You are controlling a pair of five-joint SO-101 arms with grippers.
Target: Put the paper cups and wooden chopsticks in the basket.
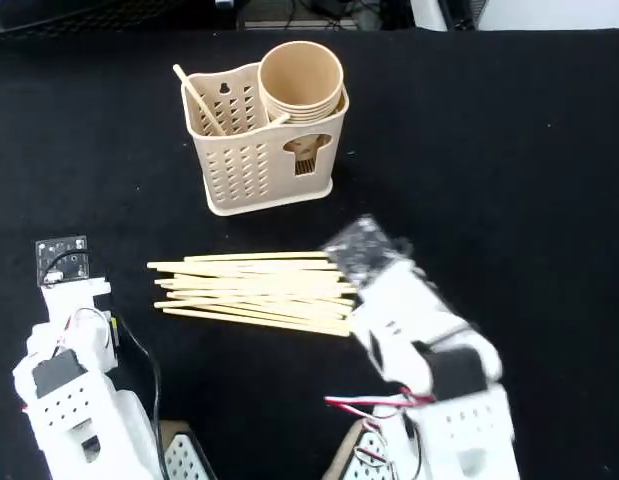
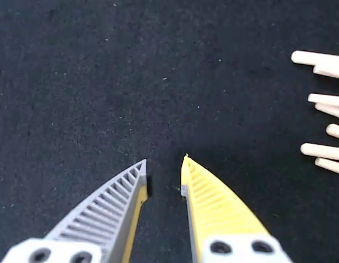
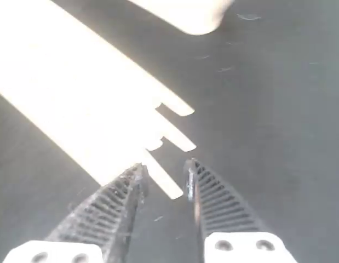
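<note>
Paper cups [image 1: 301, 80] nest in the basket [image 1: 259, 170] by the tabletop's [image 1: 509, 150] far edge; wooden chopsticks [image 1: 254, 292] lie mid-tabletop. Right gripper [image 3: 164, 170] and left gripper [image 2: 165, 161] flank them, fingers slightly spread.

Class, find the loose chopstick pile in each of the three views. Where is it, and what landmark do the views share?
High view: chopstick pile mid-table, in front of the basket.
Left wrist view: stick ends to one side of the left gripper, apart from it.
Right wrist view: pile just ahead of the right gripper, one end between its open jaws.
Shared landmark: the black table.
</note>
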